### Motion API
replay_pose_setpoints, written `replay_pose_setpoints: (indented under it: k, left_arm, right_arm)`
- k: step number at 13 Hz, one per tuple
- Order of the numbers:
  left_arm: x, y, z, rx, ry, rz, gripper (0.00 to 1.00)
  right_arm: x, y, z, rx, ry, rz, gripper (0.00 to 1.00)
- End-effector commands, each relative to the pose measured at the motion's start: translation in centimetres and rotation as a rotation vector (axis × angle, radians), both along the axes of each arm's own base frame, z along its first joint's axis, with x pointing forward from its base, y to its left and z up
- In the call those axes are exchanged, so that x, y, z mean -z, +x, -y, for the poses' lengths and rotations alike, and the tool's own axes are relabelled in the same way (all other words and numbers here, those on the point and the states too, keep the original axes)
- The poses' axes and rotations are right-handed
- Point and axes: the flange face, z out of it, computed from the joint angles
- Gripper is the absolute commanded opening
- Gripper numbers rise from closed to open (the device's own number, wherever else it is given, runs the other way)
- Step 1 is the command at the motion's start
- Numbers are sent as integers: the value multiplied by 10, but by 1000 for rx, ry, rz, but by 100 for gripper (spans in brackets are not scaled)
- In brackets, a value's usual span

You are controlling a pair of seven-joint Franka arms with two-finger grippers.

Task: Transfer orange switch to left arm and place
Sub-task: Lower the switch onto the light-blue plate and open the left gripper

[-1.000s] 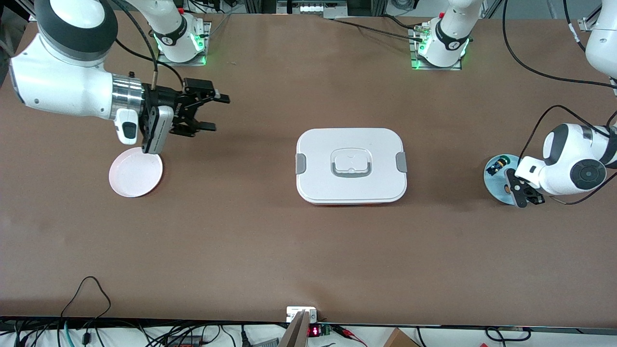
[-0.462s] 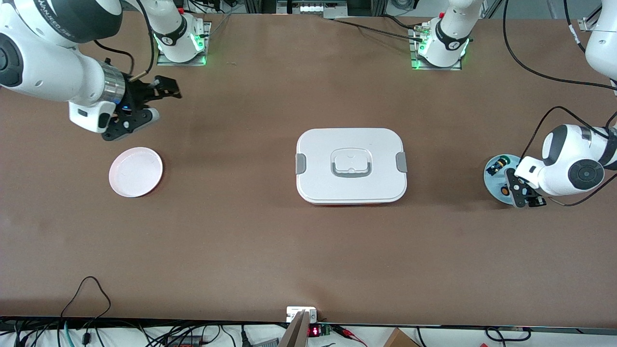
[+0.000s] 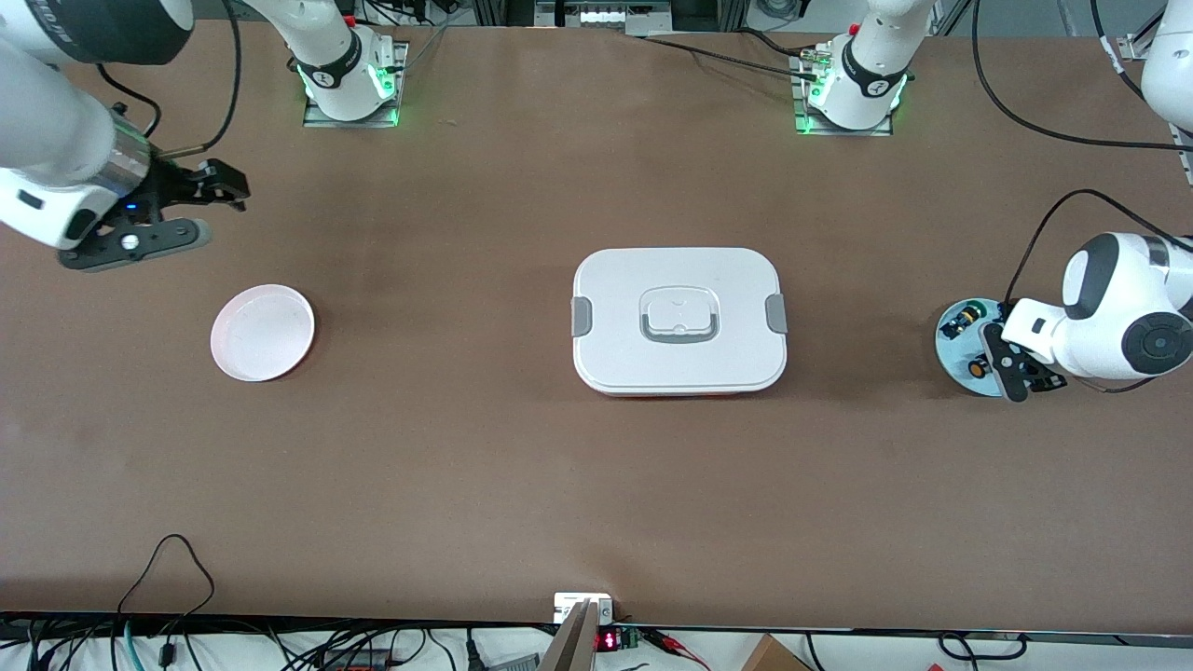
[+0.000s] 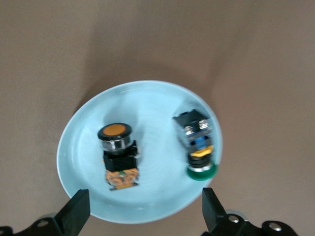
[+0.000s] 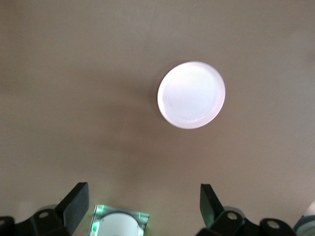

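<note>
The orange switch [image 4: 118, 158] lies on its side on a light blue plate [image 4: 147, 96] at the left arm's end of the table, its orange face [image 3: 976, 367] showing. My left gripper [image 4: 143, 201] hovers low over that plate [image 3: 953, 349], open, with nothing between its fingers. The same left gripper [image 3: 1021, 373] shows in the front view at the plate's edge. The white box [image 3: 678, 321] sits mid-table with its lid on. My right gripper [image 3: 200, 210] hangs open and empty over bare table at the right arm's end.
A second switch [image 4: 197, 142] with blue, yellow and green parts lies beside the orange one on the blue plate. An empty pink plate [image 3: 262, 332] lies at the right arm's end, also in the right wrist view [image 5: 191, 94]. The arm bases [image 3: 347, 79] stand along the table's edge.
The left gripper's fingers have opened over the blue plate. The right arm has swung away from above the pink plate toward its own end of the table.
</note>
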Motion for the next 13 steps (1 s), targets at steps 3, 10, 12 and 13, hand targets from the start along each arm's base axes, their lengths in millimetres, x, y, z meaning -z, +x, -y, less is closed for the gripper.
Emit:
replay_pose_setpoints:
  k: [3,10,12,13]
  left_arm:
    - [-103,9,57,-247,105,-46,100]
    - [-215,20,114,-595,169,-63,100]
    - [-231,22,126,-633,190,-25,100]
    - [-246,19,133,-680,219,7,100]
  right_arm:
    - [-16,2,21,197,33,51,100]
    - [-10,-31,32,189,46,144,100]
    - [-15,-31,32,192,47,147,100]
    - [-17,-31,32,199,47,146,100]
